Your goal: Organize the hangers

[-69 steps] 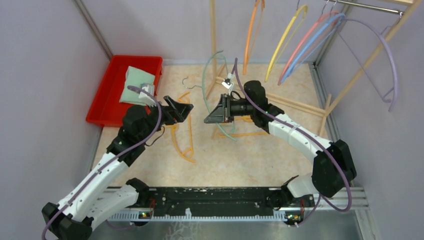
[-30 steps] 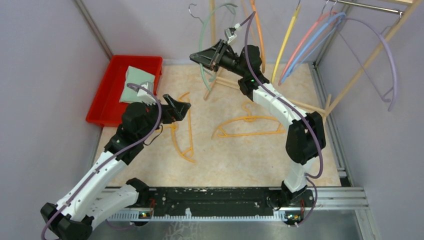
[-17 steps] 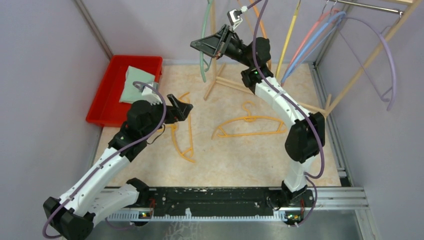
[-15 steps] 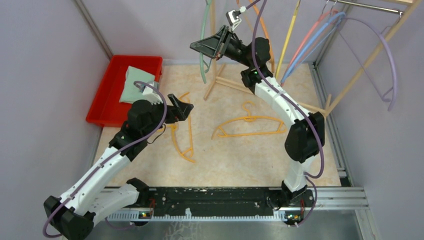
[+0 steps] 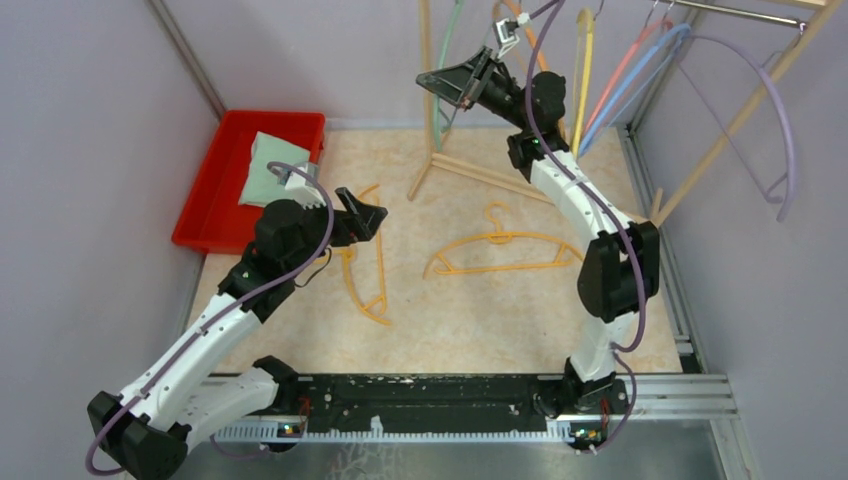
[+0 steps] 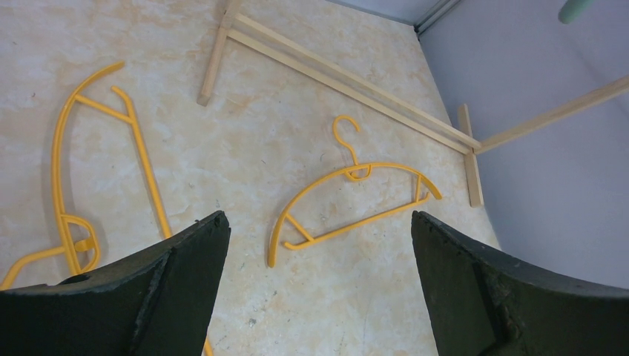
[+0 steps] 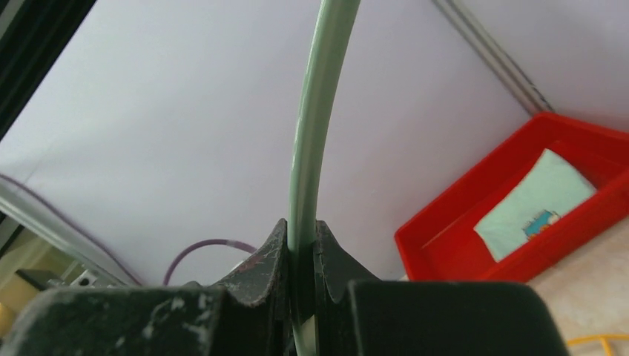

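My right claw (image 7: pixel 300 239) is raised high at the back by the wooden rack (image 5: pixel 427 90), its jaws clamped on the pale green hanger (image 5: pixel 449 55). Only a strip of that rod shows from my wrist. From above, its top runs out of frame, so I cannot tell whether the hook is over anything. My left claw (image 5: pixel 368 214) is held well above the floor with its jaws spread wide, holding nothing. Two orange hangers lie flat on the floor. One (image 6: pixel 356 172) is in full view between my left fingers; the other (image 6: pixel 139 156) is partly covered by my left finger. More hangers (image 5: pixel 625 75) hang at the right, their hooks mostly cut off.
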Motion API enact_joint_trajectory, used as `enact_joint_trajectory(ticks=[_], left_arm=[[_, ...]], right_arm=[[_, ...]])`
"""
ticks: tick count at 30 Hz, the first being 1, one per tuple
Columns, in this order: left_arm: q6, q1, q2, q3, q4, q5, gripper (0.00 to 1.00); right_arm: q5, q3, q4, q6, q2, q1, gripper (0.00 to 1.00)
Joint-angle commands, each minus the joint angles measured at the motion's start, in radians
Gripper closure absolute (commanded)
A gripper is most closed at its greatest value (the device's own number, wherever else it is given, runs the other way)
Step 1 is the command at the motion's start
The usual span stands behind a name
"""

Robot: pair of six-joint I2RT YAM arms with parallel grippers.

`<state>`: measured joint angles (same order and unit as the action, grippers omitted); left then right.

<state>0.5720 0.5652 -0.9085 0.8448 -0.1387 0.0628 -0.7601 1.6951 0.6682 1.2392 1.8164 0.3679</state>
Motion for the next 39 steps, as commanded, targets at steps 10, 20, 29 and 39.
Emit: enact_joint_trajectory(ticks=[10, 20, 29, 39], left_arm=[[0.012, -0.004, -0.039, -0.006, 0.046, -0.047, 0.04], [0.019, -0.004, -0.066, -0.012, 0.071, -0.064, 0.04], [0.028, -0.004, -0.065, -0.026, 0.079, -0.062, 0.04], [0.013, -0.008, -0.063, -0.023, 0.067, -0.043, 0.04]], right_arm=[[0.165, -0.226, -0.11, -0.219, -0.318, -0.08, 1.0], [0.134, -0.188, -0.24, -0.29, -0.361, -0.094, 1.0], [0.086, -0.097, -0.357, -0.323, -0.286, -0.072, 1.0], [0.095, -0.002, -0.406, -0.348, -0.176, -0.024, 1.0]])
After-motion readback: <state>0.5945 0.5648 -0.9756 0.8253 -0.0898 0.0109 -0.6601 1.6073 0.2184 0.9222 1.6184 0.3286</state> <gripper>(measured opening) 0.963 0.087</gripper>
